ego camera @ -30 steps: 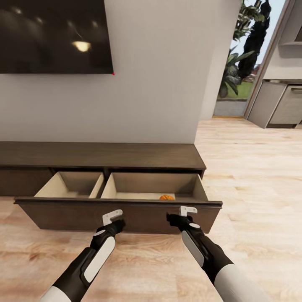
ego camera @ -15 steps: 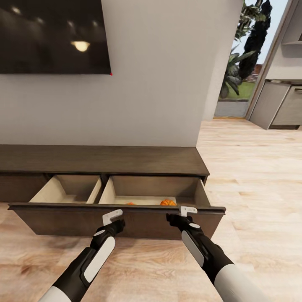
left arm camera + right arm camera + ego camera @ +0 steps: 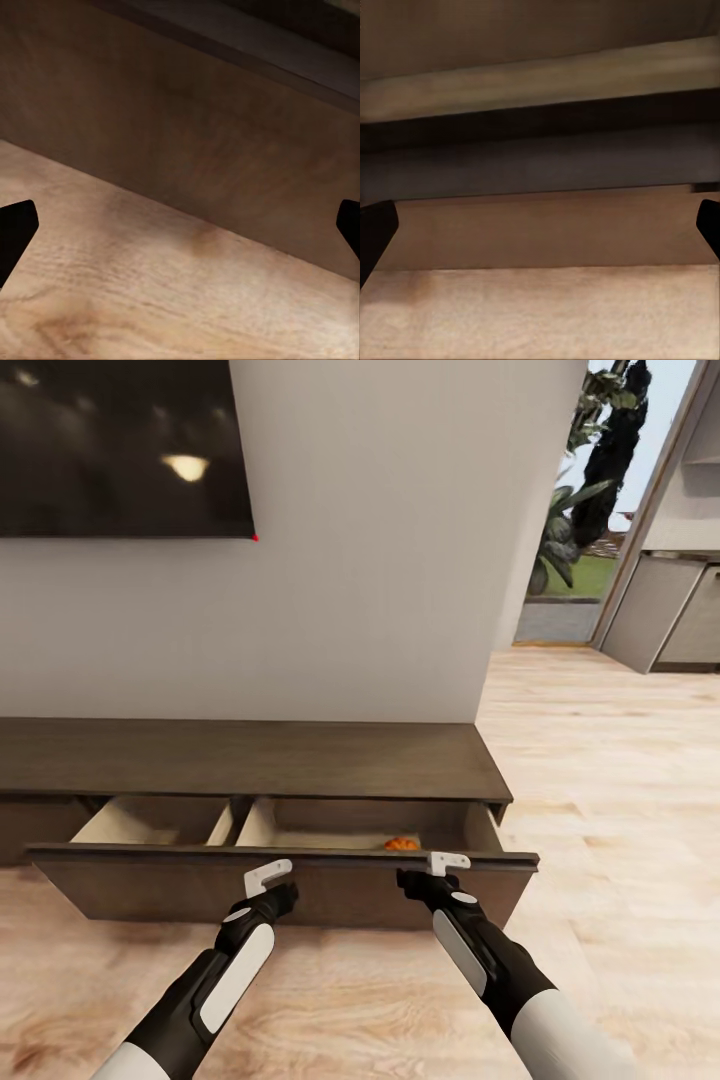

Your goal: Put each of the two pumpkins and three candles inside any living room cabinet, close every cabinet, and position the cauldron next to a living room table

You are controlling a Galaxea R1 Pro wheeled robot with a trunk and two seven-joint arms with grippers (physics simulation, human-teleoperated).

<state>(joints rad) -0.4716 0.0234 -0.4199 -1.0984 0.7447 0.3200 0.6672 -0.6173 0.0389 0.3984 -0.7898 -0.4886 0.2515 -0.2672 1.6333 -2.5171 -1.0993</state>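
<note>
1. The left gripper is at the cabinet's pulled-out drawer front, left of its middle; the left wrist view shows its dark fingertips set wide apart with nothing between them.
2. The right gripper is at the top edge of the same drawer front, toward its right end; its fingertips are also spread wide and empty.
3. Just behind the drawer front, between the two grippers but nearer the right one, one orange pumpkin lies in the drawer's pale right compartment.
4. Above the cabinet, a dark screen hangs on the wall.
</note>
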